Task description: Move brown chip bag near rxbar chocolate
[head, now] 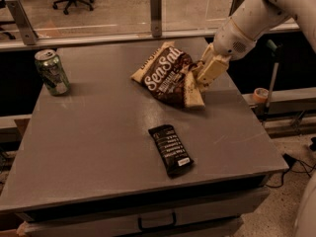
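The brown chip bag (167, 77), dark brown with white "Sea Salt" script and tan edges, hangs tilted just above the table's middle back. My gripper (201, 77) is shut on the bag's right end, with the white arm reaching in from the upper right. The rxbar chocolate (171, 149), a flat black bar with white text, lies on the table in front of the bag, a short gap below it.
A green soda can (52, 72) stands at the table's (89, 147) back left. A glass rail with posts runs behind the table. A drawer handle shows at the front edge. An orange tape roll (260, 95) sits on a ledge at right.
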